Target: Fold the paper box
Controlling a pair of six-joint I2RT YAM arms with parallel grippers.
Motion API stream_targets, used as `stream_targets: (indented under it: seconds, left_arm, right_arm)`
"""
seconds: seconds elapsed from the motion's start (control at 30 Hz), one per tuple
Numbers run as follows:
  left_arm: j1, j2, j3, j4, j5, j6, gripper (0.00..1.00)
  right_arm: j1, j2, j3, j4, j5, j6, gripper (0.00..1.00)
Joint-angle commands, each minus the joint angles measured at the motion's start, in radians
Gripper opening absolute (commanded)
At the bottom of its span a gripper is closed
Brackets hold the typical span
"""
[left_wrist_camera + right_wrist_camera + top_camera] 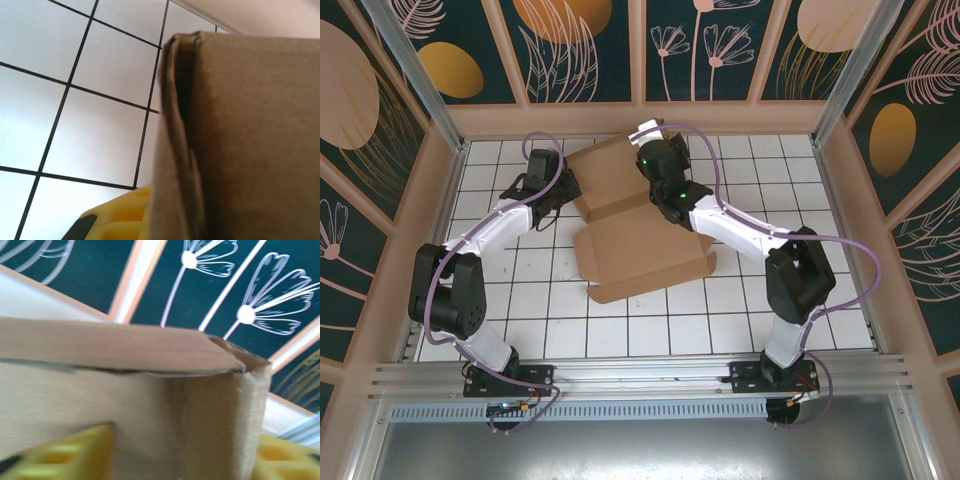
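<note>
Risk of slippage on half-folded box

Box [640, 245] lies at the far middle of the tiled worktop [650, 335]. Left hand [566, 188] appears pinched on its left wall. Right hand [185, 455] straddles a raised wall, fingers apart. A lost pinch could let walls flop or the box skid on glossy tiles. Floral panels [590, 50] enclose the worktop.

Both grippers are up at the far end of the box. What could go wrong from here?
1. The right gripper stands open astride an upright corner of the paper box; unheld, that wall may spring back down.
2. The left gripper is shut at the box's doubled edge, where the layers gape; a pull there could unfold or tear it.
</note>
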Motion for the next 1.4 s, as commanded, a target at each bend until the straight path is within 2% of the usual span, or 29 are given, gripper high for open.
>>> stream_targets:
  seconds: [0.0,0.13,0.37,0.53,0.63,0.73,0.9,1.0,1.07,1.17,1.27,1.37]
  left_arm:
    - [-0.004,-0.002,0.056,0.003,0.01,0.058,0.0]
    - [-0.002,0.044,0.133,-0.079,0.007,0.135,0.0]
    - [-0.002,0.2,0.366,-0.294,-0.009,0.265,0.0]
    - [-0.002,0.325,0.569,-0.48,-0.003,0.384,0.0]
    - [-0.002,0.417,0.719,-0.644,0.009,0.474,0.0]
    - [-0.003,0.505,0.85,-0.806,-0.032,0.529,0.0]
    - [-0.002,0.632,1.025,-0.972,-0.043,0.592,0.0]
    - [-0.002,0.707,1.11,-1.067,-0.059,0.628,0.0]
    - [-0.003,0.716,1.096,-1.087,-0.066,0.649,0.0]
    - [-0.002,0.701,1.049,-1.099,-0.058,0.652,0.0]
    - [-0.002,0.693,1.006,-1.115,-0.069,0.652,0.0]
    - [-0.003,0.694,0.981,-1.118,-0.071,0.656,0.0]
  right_arm:
    - [-0.003,-0.155,-0.042,-0.022,-0.166,0.128,0.86]
    - [-0.043,-0.297,-0.138,-0.03,-0.281,0.238,0.91]
    - [-0.24,-0.497,-0.34,-0.014,-0.628,0.444,0.89]
    - [-0.297,-0.52,-0.385,-0.044,-0.697,0.441,0.89]
    - [-0.31,-0.501,-0.385,-0.07,-0.732,0.438,0.89]
    - [-0.311,-0.469,-0.378,-0.086,-0.77,0.425,0.89]
    - [-0.311,-0.408,-0.365,-0.062,-0.848,0.389,0.84]
    - [-0.311,-0.35,-0.343,-0.046,-0.947,0.331,0.83]
    - [-0.31,-0.3,-0.313,-0.054,-1.036,0.282,0.82]
    - [-0.307,-0.219,-0.244,-0.098,-1.082,0.237,0.8]
    - [-0.281,-0.137,-0.176,-0.154,-1.082,0.135,0.79]
    - [-0.227,-0.068,-0.147,-0.173,-1.017,-0.038,0.81]
